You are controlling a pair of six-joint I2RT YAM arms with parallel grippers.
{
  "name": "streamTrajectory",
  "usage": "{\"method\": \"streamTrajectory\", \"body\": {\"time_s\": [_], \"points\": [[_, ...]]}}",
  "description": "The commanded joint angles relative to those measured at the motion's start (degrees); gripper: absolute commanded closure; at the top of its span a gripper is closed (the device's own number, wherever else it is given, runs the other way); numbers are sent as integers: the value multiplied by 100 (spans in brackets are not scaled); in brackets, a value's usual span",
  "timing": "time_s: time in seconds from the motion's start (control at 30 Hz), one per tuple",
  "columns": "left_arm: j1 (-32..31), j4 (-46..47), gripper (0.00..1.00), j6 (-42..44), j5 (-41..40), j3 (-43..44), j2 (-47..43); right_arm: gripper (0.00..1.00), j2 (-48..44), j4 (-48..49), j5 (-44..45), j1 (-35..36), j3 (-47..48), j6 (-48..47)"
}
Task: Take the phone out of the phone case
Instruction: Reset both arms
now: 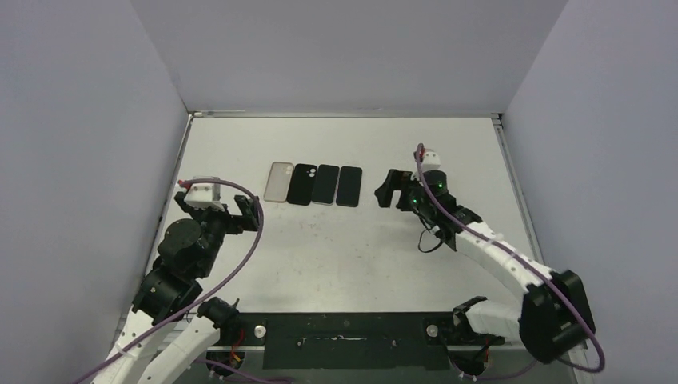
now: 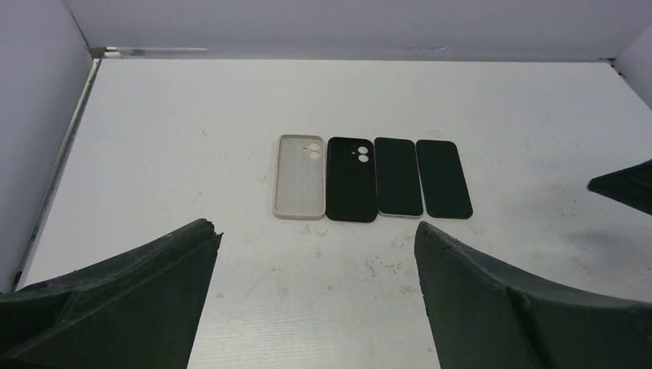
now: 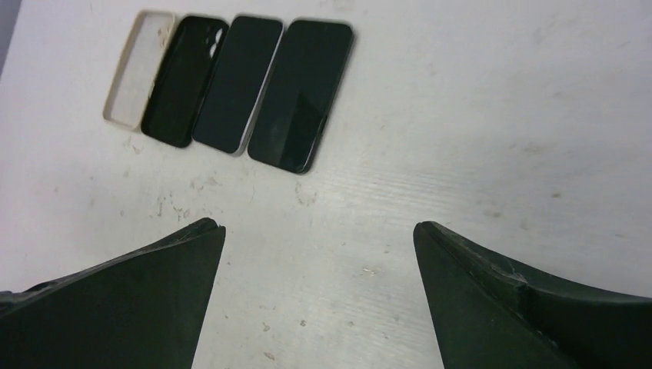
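Note:
Four flat things lie in a row at the table's middle back. From the left they are an empty beige case (image 1: 278, 182), an empty black case (image 1: 302, 184) with a camera cut-out, a dark phone with a light rim (image 1: 325, 184), and an all-black phone (image 1: 348, 186). I cannot tell which phone sits in a case. The left wrist view shows them as (image 2: 299, 177), (image 2: 352, 179), (image 2: 398, 177), (image 2: 444, 179). The right wrist view shows them as (image 3: 138, 68), (image 3: 183, 81), (image 3: 237, 84), (image 3: 301, 96). My left gripper (image 1: 254, 212) (image 2: 317, 231) is open and empty, left of and nearer than the row. My right gripper (image 1: 388, 190) (image 3: 319, 227) is open and empty, just right of the all-black phone.
The white table (image 1: 360, 264) carries scuff marks and is walled on the left, back and right. A black plate (image 1: 344, 340) with the arm bases runs along the near edge. The right gripper's fingertip shows at the right edge of the left wrist view (image 2: 627, 184).

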Motion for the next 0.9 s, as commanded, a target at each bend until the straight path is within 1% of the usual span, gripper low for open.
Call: {"method": "streamTrajectory", "body": {"time_s": [0.0,0.13,0.2,0.3,0.47,0.67,0.87], "points": [[11,-42,3,-6,-245,325,-227,0,-1809,-638,1654,35,-337,-690],[3,-91,3,2,-461,350,-431,0,-3389,-1206,2476,38,-476,-1068],[2,-80,3,-5,-531,333,-539,0,-4005,-1531,2838,29,-430,-1179],[2,36,3,-13,-678,250,-746,0,-4777,-1898,3191,32,-359,-1315],[-6,244,3,59,-1050,6,-1234,0,-5831,-2088,3560,30,-518,-1422],[-6,442,3,51,-1207,-457,-1852,0,-6496,-2035,3840,27,-875,-1310],[-6,558,3,99,-1304,-608,-2124,0,-6570,-2067,3880,36,-881,-1313]]}}
